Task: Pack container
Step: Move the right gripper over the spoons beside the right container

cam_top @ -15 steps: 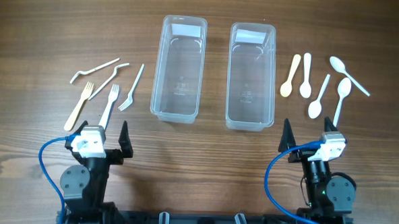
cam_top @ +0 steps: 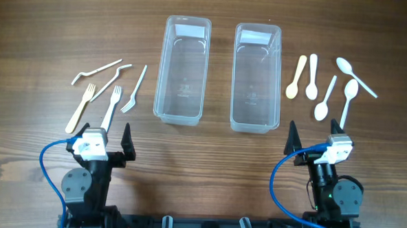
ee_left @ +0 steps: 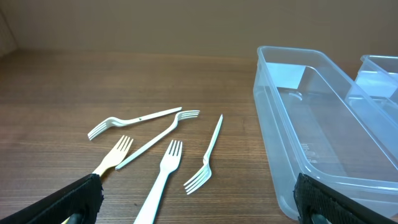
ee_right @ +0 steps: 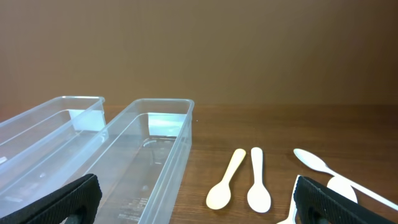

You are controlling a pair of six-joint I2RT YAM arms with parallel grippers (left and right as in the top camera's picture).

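Observation:
Two clear plastic containers stand side by side at the table's middle, the left one [cam_top: 183, 70] and the right one [cam_top: 256, 76], both empty. Several plastic forks [cam_top: 112, 89] lie left of them; they show in the left wrist view [ee_left: 163, 175]. Several plastic spoons [cam_top: 322, 85] lie right of them; they show in the right wrist view [ee_right: 227, 180]. My left gripper [cam_top: 106, 138] is open and empty near the front edge, below the forks. My right gripper [cam_top: 314, 139] is open and empty, below the spoons.
The wooden table [cam_top: 202, 148] runs bare between the containers and the arms. Blue cables [cam_top: 46, 165] loop from each arm's wrist. The containers' near walls show in the left wrist view [ee_left: 292, 155] and in the right wrist view [ee_right: 174, 168].

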